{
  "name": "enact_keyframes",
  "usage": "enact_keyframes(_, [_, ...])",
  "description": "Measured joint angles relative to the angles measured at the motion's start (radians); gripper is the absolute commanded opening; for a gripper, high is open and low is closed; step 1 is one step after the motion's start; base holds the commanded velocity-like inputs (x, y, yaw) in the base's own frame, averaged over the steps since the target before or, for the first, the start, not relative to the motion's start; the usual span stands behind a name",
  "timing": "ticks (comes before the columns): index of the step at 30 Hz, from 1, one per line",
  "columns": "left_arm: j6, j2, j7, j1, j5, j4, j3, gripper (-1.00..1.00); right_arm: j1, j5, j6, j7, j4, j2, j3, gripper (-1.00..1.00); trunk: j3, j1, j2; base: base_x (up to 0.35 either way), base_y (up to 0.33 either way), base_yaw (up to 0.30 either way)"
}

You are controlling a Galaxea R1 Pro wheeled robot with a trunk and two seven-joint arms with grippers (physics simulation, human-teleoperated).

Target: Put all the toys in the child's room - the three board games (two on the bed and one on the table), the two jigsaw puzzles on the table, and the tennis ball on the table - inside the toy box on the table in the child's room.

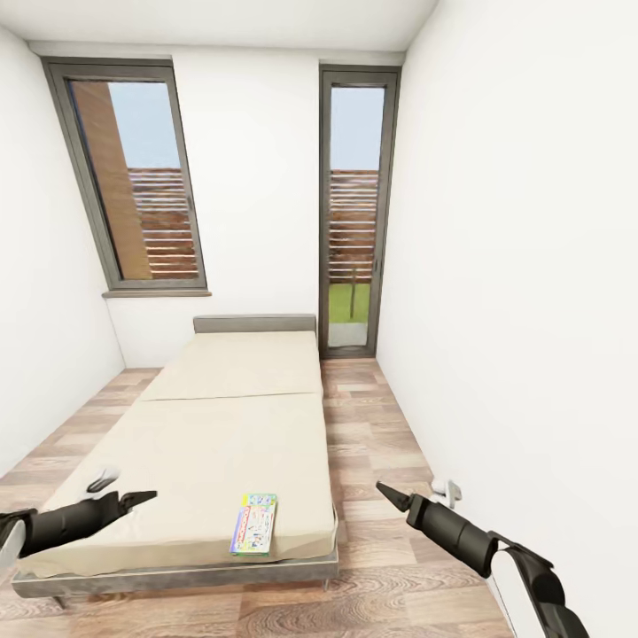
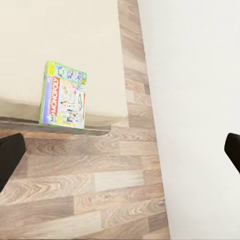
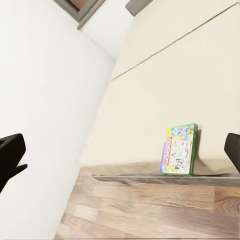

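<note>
Nearest, the left gripper and right gripper hang low at either side, each holding nothing; both wrist views show the dark fingers set wide apart. Between them, 1 flat white-green Monopoly board game box lies at the foot edge of the wide cream-beige bed, beyond it bare mattress and 2 tall grey-framed windows. The step looks like approaching for pickup; next calls for closing in and reaching down.
</note>
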Motion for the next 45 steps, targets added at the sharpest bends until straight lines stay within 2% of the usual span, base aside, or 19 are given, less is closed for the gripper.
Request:
enact_keyframes(3, [-0.001, -0.012, 0.070, -0.002, 0.003, 0.003, 0.000, 1.00, 0.000, 0.000, 0.000, -0.001, 0.005, 0.002, 0.002, 1.00, 0.000, 0.000, 0.000, 0.000, 0.000, 0.000])
enact_keyframes(7, [0.002, -0.021, 0.109, -0.004, 0.006, 0.004, 0.000, 1.00, 0.000, -0.001, 0.001, -0.001, 0.009, 0.003, 0.003, 1.00, 0.000, 0.000, 0.000, 0.000, 0.000, 0.000])
enact_keyframes(15, [0.005, -0.022, 0.103, -0.004, 0.007, 0.005, 0.000, 1.00, 0.000, -0.003, 0.000, -0.001, 0.011, 0.005, 0.010, 1.00, 0.000, 0.000, 0.000, 0.000, 0.000, 0.000])
enact_keyframes(21, [0.008, -0.022, 0.099, -0.004, 0.007, 0.005, 0.000, 1.00, 0.000, -0.003, 0.000, -0.003, 0.011, 0.008, 0.041, 1.00, 0.000, 0.000, 0.000, 0.000, 0.000, 0.000])
enact_keyframes(30, [0.006, -0.022, 0.098, -0.004, 0.007, 0.005, 0.001, 1.00, 0.000, -0.004, 0.001, -0.005, 0.011, 0.049, 0.089, 1.00, -0.028, 0.034, -0.063, 0.000, 0.000, 0.000])
enact_keyframes(45, [0.003, -0.028, 0.114, -0.004, 0.006, 0.006, 0.001, 1.00, -0.010, -0.009, 0.007, -0.005, 0.013, 0.083, 0.096, 1.00, -0.073, 0.092, -0.167, 0.000, 0.000, 0.000])
